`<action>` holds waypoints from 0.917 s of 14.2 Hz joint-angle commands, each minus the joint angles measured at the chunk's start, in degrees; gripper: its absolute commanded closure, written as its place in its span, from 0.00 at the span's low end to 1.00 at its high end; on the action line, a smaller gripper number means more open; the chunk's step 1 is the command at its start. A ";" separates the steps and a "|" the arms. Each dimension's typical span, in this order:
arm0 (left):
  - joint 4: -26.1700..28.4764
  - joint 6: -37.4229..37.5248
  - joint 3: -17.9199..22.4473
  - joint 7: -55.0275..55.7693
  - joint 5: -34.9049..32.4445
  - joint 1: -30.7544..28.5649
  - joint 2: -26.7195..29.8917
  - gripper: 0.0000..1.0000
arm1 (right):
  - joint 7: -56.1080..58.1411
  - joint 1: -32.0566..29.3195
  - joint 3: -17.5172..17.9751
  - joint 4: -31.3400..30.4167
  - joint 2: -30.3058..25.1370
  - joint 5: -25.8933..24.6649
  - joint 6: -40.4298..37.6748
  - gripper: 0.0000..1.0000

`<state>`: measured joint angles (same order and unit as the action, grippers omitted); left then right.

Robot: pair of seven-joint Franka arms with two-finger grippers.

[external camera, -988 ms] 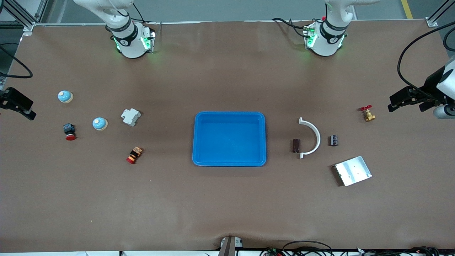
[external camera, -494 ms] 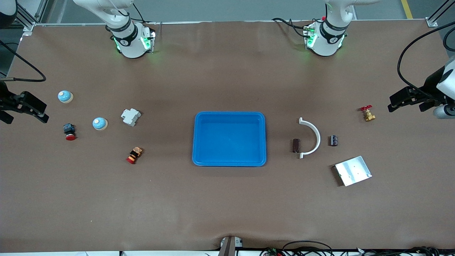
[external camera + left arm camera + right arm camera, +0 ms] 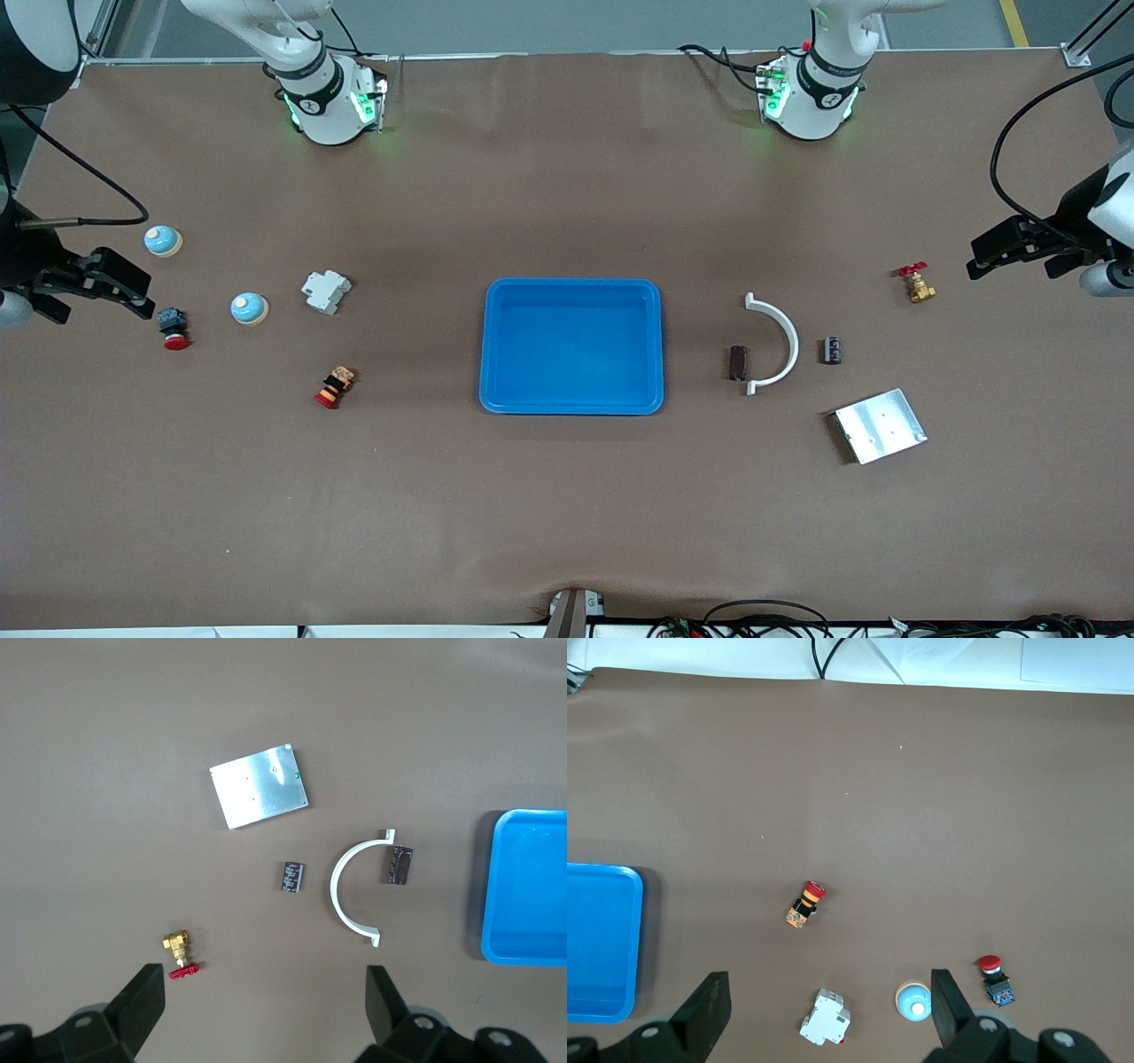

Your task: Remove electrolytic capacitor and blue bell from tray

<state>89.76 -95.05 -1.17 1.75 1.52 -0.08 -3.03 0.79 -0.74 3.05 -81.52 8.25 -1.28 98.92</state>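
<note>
Already emptied, the tray (image 3: 572,346) sits mid-table; the right gripper (image 3: 106,282) has been brought inward beside a blue bell (image 3: 163,240), fingers apart.
Two capacitors (image 3: 292,876) by the white arc (image 3: 351,895) are shown by the left wrist view; the left gripper (image 3: 1019,244) waits, fingers apart.

A brown mat (image 3: 567,496) covers the whole tabletop, flat and smooth. Aluminium frame posts (image 3: 1076,53) stand at the corners along the bases' edge, with grey floor (image 3: 567,22) and a yellow floor line (image 3: 1014,22) past them. Black cables (image 3: 762,616) trail along the nearest edge. Lighting is even and soft.
</note>
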 commanded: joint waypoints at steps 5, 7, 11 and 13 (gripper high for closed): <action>-1.08 0.04 -0.32 0.63 -1.17 -0.19 -0.83 0.00 | 2.11 -0.13 -0.33 -0.39 0.63 -1.27 2.59 0.00; -1.08 0.04 -0.32 0.63 -1.08 -0.19 -0.83 0.00 | 2.02 -0.66 -0.41 -1.09 0.63 -1.36 2.94 0.00; -1.08 0.04 -0.32 0.63 -1.08 -0.19 -0.92 0.00 | 1.85 -0.93 -0.59 -0.92 0.54 -1.36 2.85 0.00; -1.08 -0.05 -0.32 0.63 -1.08 -0.19 -0.92 0.00 | 1.93 -0.75 -0.59 -0.57 0.37 -1.27 2.24 0.00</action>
<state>89.76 -95.05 -1.17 1.75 1.52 -0.11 -3.41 2.43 -1.35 2.01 -82.20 9.23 -1.63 101.43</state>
